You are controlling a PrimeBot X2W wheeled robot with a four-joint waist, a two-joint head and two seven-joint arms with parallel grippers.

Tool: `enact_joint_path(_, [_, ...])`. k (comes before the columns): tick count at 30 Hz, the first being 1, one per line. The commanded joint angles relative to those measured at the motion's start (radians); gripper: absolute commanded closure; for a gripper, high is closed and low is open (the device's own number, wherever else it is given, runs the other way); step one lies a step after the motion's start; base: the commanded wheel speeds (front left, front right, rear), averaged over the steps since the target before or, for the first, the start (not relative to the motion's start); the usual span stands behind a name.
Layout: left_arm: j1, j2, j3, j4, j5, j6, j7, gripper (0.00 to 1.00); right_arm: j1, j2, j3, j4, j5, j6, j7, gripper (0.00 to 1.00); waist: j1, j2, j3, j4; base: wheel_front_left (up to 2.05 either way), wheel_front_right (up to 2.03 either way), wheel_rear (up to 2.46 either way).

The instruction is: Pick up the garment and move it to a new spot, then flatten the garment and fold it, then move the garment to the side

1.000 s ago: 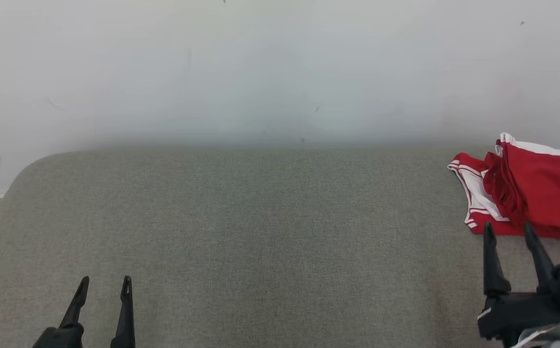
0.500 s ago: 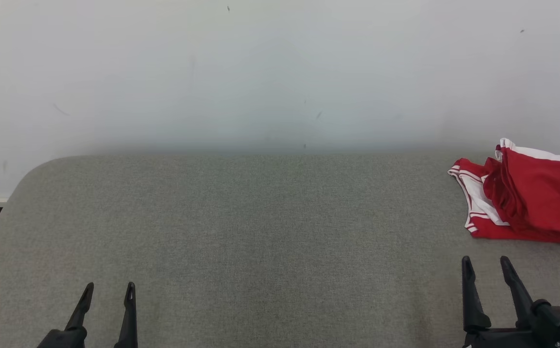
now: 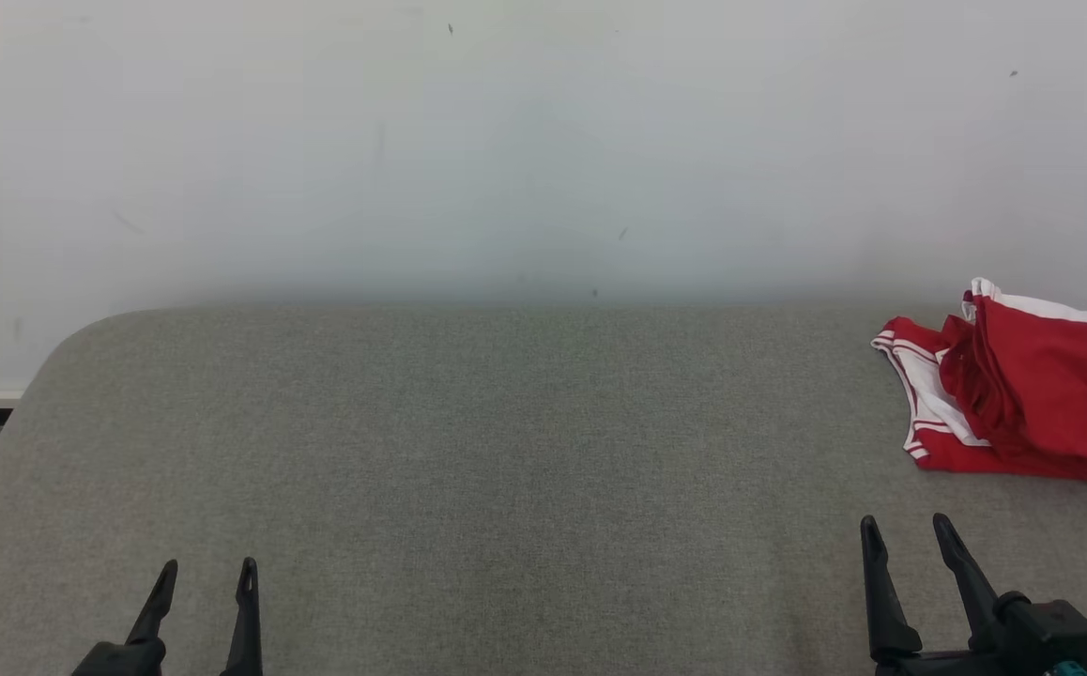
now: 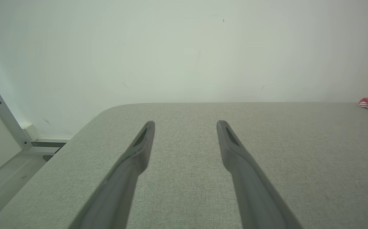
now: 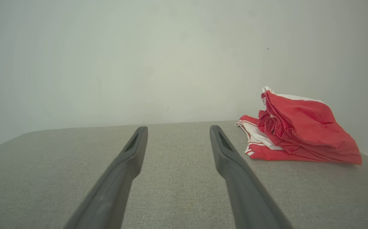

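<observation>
Garment: a red garment with white trim [image 3: 1032, 385] lies at the far right of the grey fabric-covered table [image 3: 506, 451], close to the back edge by the pale wall [image 3: 506, 141], and its right end runs out of the head view.
Garment shape: stacked in several layers, with a striped white-edged part showing on its left. The top layer bulges and wrinkles, so this is a loose bundle, not a crisp flat fold.
Left gripper: the left gripper [image 3: 208, 565] sits low at the near left, fingers spread apart with nothing between them, well apart from the garment.
Right gripper: the right gripper [image 3: 905, 519] sits at the near right, fingers likewise parted and empty, near the garment but not touching it.
Done, as I judge it: the layered bundle at the table's side, with both grippers clear, fits a garment already folded and set aside — the last step.
Left, as I judge it: probably nothing. If this were the starting heap instead, all 3 steps would remain, and the pictures alone cannot rule that out.
</observation>
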Motion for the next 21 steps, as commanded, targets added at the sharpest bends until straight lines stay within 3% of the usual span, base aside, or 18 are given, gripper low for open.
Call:
enact_joint_path(1, [0.002,0.002,-0.001,0.001,-0.003,0.005,0.003,0.0,0.003,-0.004,0.001,0.003,-0.004,-0.002,-0.003,0.0,0.0,0.0,-0.001,0.001,0.0,0.0,0.0])
enact_joint_path(21, [0.005,0.005,-0.005,-0.007,-0.021,0.013,0.001,0.0,-0.006,-0.008,0.004,0.027,0.002,-0.002,-0.002,0.0,0.0,0.0,0.004,0.005,0.0,0.0,0.0])
